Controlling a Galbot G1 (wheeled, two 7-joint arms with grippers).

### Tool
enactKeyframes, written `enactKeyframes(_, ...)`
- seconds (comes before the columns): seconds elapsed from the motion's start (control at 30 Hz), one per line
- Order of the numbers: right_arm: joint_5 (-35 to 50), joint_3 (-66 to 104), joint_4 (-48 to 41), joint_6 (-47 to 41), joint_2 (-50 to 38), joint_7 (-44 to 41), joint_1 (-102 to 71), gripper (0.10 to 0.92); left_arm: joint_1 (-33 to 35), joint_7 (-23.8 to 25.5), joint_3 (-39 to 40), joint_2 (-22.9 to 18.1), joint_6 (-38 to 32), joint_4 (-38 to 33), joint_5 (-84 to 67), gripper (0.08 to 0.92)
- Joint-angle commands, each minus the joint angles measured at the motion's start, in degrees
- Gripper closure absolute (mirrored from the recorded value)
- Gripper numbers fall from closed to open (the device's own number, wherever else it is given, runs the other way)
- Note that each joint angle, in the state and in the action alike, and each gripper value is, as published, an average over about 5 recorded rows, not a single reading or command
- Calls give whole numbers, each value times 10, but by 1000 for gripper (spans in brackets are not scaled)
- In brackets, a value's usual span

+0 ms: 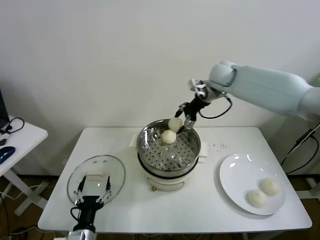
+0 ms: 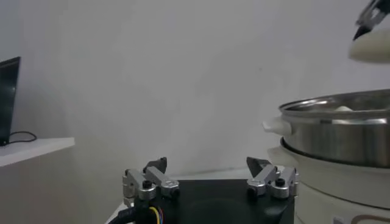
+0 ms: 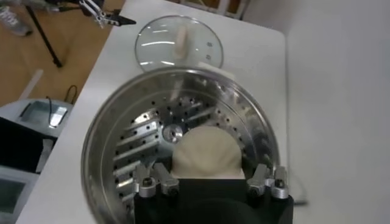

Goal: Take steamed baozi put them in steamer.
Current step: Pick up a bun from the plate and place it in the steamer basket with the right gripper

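My right gripper hangs over the far rim of the steamer, clenched on one steamed baozi. From my wrist camera that bun fills the space between my fingers, with the perforated steel floor directly below. A second baozi already lies on that floor, just beneath and a little nearer than the one I hold.

Two more buns wait on the white plate, well off to my right and nearer the table's front edge.

I judge these buns light, soft and easily dented, with smooth skin that may slip or tear. I would take each across its widest girth, low on the dome, squeezing only enough to carry it. Letting go from low down should spare the skin and stop it rolling against its neighbour.

My left gripper idles with its fingers spread, parked at the near edge of the glass lid, well apart from the steamer.
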Motion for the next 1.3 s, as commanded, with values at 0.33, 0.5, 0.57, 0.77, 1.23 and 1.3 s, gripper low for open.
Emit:
enactKeyframes(0.33,-18,-17,-86,6,123,1,-91,283,-5,-1,-3,1,0,7,-12,177)
enactKeyframes(0.5,-25,-16,-96,8,129,1,-101,282,-6,0,-3,0,-1,9,-12,177)
enactKeyframes(0.57,-27,-15,-103,9,133,1,-103,281,-6,0,-4,1,-2,10,-13,177)
enactKeyframes(0.77,-31,-14,-111,12,137,-1,-106,279,-7,-1,-4,0,-2,12,-14,177)
enactKeyframes(1.23,-48,-13,-98,12,123,0,-105,270,-8,-1,-3,-1,-2,15,-13,177)
enactKeyframes(1.3,-49,-11,-97,13,123,1,-107,263,-8,-1,-3,-1,-2,15,-13,177)
